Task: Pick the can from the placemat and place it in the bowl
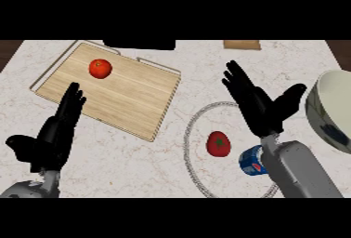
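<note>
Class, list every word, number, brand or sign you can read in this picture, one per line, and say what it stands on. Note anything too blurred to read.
No text can be read anywhere.
Can: blue, with a red and white label patch; too blurred to read, and partly hidden by the right forearm.
Bowl: a dark blue mark on the outside; no legible lettering.

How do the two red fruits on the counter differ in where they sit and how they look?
The tomato on the cutting board rests on wood, near the left hand's fingertips; the red fruit on the placemat lies inside the round mat beside the can, near the right forearm. The board one looks rounder, the placemat one taller. Both are red with green tops.
</note>
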`<state>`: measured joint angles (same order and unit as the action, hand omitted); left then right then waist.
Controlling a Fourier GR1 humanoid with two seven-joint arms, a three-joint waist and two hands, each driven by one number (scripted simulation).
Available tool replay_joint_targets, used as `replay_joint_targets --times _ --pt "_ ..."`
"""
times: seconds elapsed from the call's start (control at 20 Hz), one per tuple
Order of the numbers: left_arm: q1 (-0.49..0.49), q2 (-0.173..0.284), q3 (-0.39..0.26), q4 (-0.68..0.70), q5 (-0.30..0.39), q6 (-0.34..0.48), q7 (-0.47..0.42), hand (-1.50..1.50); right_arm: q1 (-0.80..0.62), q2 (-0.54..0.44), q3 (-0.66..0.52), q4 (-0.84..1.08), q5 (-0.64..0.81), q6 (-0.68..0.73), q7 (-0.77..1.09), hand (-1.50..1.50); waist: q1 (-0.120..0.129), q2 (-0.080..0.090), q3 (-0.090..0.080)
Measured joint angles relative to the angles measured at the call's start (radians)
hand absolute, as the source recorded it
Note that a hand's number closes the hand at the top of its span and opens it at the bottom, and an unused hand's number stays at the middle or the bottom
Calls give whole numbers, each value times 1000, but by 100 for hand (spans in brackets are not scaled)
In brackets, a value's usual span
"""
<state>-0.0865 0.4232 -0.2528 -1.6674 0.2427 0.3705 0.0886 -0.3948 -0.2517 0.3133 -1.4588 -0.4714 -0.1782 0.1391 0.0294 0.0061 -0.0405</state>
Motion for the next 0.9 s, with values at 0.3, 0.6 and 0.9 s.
replay_joint_targets --times 0.3,0.6,0.9 --pt "-18 -31 -10 25 -8 -4 -23 0 32 -132 189 -88 83 262 -5 150 -33 -8 31" --pt "-12 -63 -25 58 -4 -11 -36 0 182 -245 153 -190 255 186 -270 -150 -83 -18 39" --pt "-41 -91 -32 101 -13 -36 -55 0 415 -321 40 -339 207 222 -548 -150 -70 -12 41"
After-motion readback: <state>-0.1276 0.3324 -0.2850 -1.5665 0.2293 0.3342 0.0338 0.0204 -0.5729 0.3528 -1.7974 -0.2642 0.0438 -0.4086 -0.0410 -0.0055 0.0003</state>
